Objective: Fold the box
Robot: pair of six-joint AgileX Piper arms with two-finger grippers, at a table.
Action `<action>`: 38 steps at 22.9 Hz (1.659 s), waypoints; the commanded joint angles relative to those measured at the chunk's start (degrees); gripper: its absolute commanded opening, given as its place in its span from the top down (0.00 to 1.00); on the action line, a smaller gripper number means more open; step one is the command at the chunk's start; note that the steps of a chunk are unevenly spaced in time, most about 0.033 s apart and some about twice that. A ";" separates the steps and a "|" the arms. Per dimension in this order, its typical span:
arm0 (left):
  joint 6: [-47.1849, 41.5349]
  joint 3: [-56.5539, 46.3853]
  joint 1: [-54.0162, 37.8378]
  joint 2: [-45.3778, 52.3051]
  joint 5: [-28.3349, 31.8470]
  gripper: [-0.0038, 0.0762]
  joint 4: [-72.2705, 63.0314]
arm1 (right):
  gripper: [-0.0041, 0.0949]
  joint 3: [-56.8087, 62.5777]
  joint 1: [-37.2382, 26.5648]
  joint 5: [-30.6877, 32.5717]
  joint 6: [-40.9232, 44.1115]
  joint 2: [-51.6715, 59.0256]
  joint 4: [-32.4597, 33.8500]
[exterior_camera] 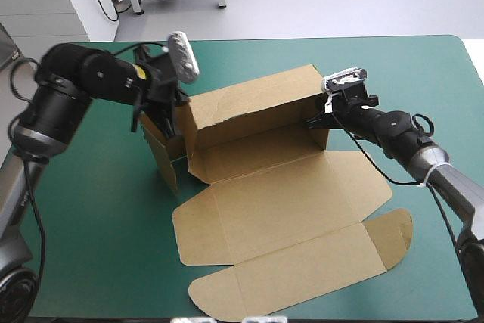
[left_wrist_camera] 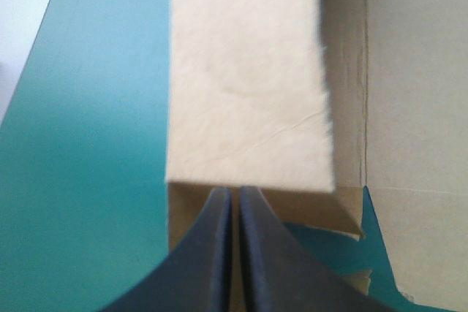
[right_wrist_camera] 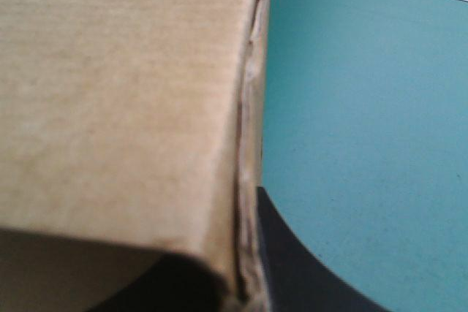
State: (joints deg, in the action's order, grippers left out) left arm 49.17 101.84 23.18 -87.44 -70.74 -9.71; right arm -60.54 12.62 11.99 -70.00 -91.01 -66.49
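Box point(exterior_camera: 280, 194) sits mid-frame on the teal-green bench point(exterior_camera: 91, 240). Back wall point(exterior_camera: 249, 107) stands upright and both end walls are raised. Left jaws are at the left end wall point(exterior_camera: 162, 149), nearly closed; right jaws clamp the right end wall point(exterior_camera: 321, 122). The front panels lie flat. Judged about half done; tucking remains.

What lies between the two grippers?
Only the box: its raised back wall spans the stretch between the left gripper and the right gripper, as the high view shows.
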 commanded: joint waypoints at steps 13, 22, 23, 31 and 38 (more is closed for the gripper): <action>-3.30 -14.73 -49.81 1.07 -2.98 0.96 -43.44 | 0.98 -8.42 -0.30 7.35 31.48 0.71 30.64; -3.05 -19.24 -50.06 1.07 -2.38 0.96 -43.43 | 0.98 -35.69 -0.30 41.45 62.03 -6.78 51.83; -3.05 -19.24 -50.06 1.07 -2.38 0.96 -43.43 | 0.98 -37.58 -0.30 42.98 63.85 -6.78 52.72; -3.18 -19.24 -50.06 1.07 -0.67 0.96 -44.13 | 0.97 -48.50 -0.30 59.38 72.53 -6.64 61.38; -3.53 -19.24 -50.06 1.07 -1.13 0.96 -45.18 | 0.97 -48.17 -0.20 59.48 75.47 -6.23 56.14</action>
State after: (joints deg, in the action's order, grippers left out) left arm 46.11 81.31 -26.69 -88.71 -70.51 -50.69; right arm -106.91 12.62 71.54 4.12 -100.32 -7.49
